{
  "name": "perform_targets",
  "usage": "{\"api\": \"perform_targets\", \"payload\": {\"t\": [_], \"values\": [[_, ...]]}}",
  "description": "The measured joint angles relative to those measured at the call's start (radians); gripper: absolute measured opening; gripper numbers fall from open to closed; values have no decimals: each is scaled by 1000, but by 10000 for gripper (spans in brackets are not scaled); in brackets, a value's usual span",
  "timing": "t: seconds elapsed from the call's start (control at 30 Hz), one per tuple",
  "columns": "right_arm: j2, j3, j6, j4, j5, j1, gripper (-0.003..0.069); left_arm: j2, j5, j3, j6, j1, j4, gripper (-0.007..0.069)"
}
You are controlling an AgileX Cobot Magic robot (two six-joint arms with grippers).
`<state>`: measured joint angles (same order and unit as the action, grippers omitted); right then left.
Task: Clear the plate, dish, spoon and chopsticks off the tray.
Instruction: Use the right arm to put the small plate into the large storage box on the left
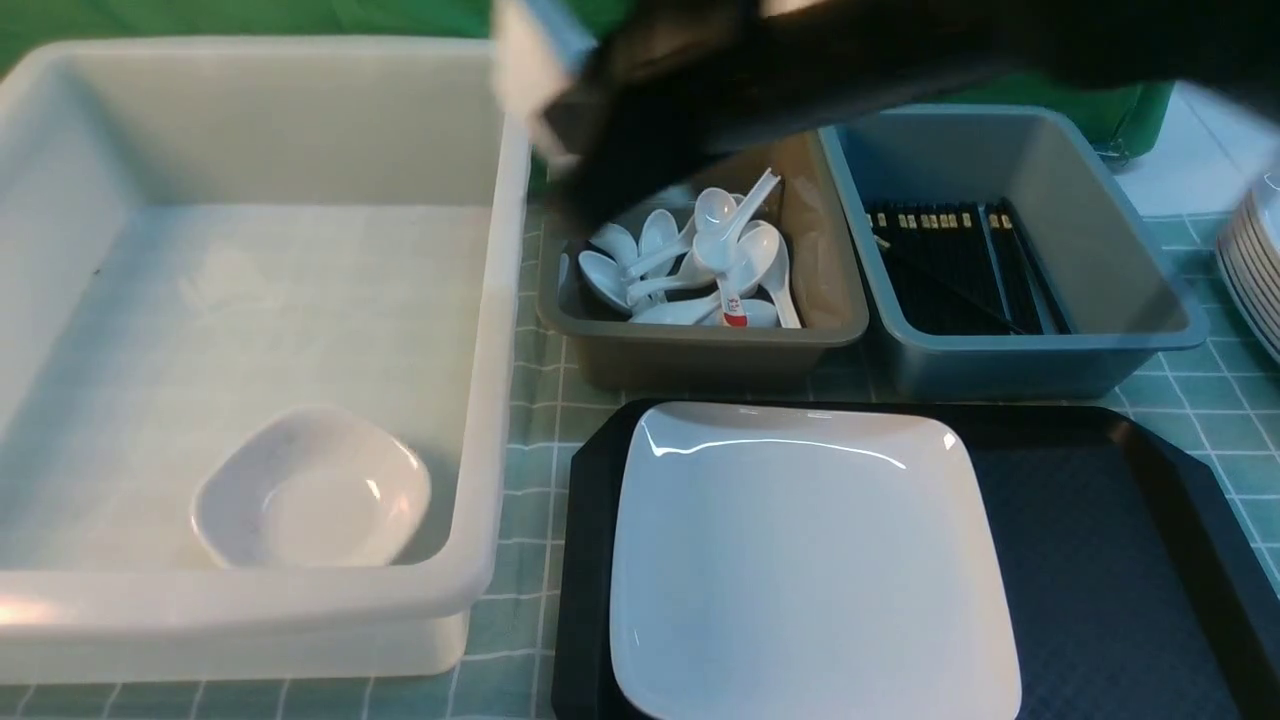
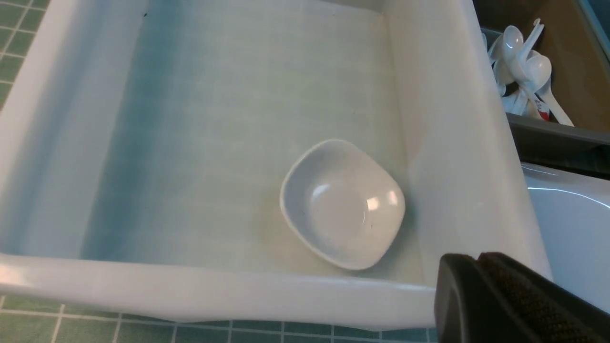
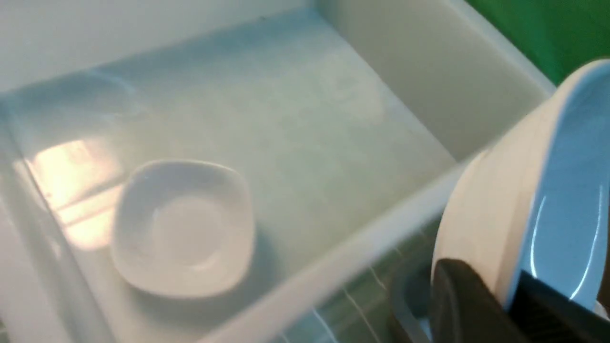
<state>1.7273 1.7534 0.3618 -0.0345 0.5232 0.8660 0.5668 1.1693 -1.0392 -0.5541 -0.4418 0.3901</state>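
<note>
The right gripper [image 3: 510, 295] pinches the rim of a small white dish [image 3: 514, 200], held on edge above the wall of the white tub [image 3: 362, 238]. Another dish [image 3: 183, 228] lies in the tub below it. The left gripper [image 2: 476, 262] hangs closed and empty over the tub's corner. The plate [image 1: 810, 560] sits on the tray [image 1: 1100, 560] just beside that gripper.

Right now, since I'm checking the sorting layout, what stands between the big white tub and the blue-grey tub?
The grey-brown tub of white spoons, on the green checked cloth; the front view shows it.
</note>
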Motion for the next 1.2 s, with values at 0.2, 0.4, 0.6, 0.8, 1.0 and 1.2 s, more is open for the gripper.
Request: {"api": "perform_targets", "payload": {"t": [0.2,0.4,0.6,0.8,1.0,1.2], "values": [[263,183,30,-6,-1,128,62,0,22,0,-1,0,-2,10],[391,199,52,-7,-26,157,62,0,37,0,-2,0,-2,10],[470,199,74,-6,-57,158,62,-2,37,0,-2,0,-2,10],[502,207,74,-19,-103,159,62,-2,37,0,4,0,-2,10],[511,210,73,-29,-136,159,146,-2,37,0,7,0,-2,10],[512,210,73,-29,-138,159,307,-2,38,0,9,0,-2,10]]}}
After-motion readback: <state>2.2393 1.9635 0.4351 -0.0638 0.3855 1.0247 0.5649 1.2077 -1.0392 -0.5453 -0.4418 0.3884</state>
